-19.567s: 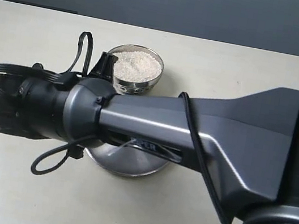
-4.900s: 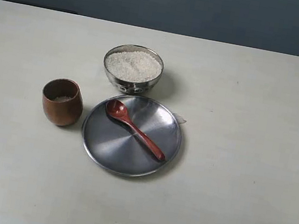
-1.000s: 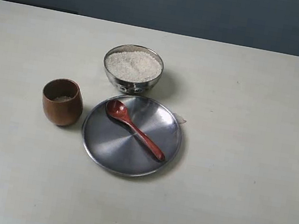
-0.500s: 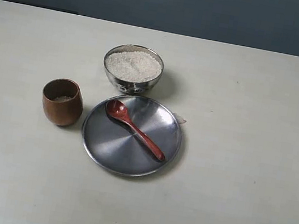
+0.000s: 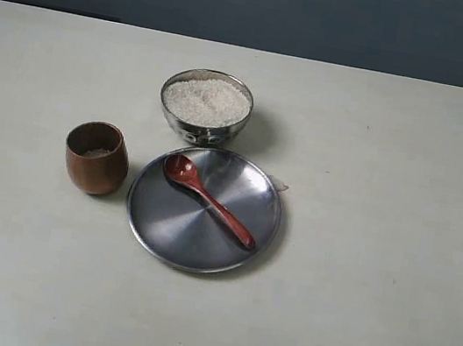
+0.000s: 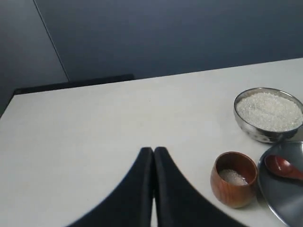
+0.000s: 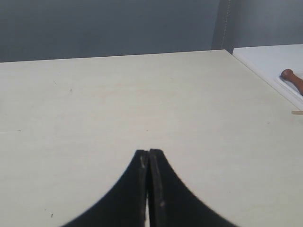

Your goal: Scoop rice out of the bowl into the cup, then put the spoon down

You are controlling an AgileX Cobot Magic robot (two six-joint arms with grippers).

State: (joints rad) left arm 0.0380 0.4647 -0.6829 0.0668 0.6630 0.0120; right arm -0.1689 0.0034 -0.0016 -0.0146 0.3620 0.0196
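Spoon (image 5: 209, 198) on plate (image 5: 177, 235), apart from both | left end effector (image 6: 153, 152) closed | right end effector (image 7: 148, 153) closed

We log a pale cream matte tabletop (image 5: 396, 147) that fills most of every view, with a few small dark specks on it. Behind it stands a dark blue-grey wall (image 5: 286, 9), flat and plain. In the left wrist view we see a lighter grey wall panel (image 6: 23, 42) meeting the darker wall at a slanted seam, and a black strip (image 6: 71, 83) along the table's far edge. In the right wrist view a white flat surface (image 7: 270, 59) lies just beside the table. The light is soft and even.
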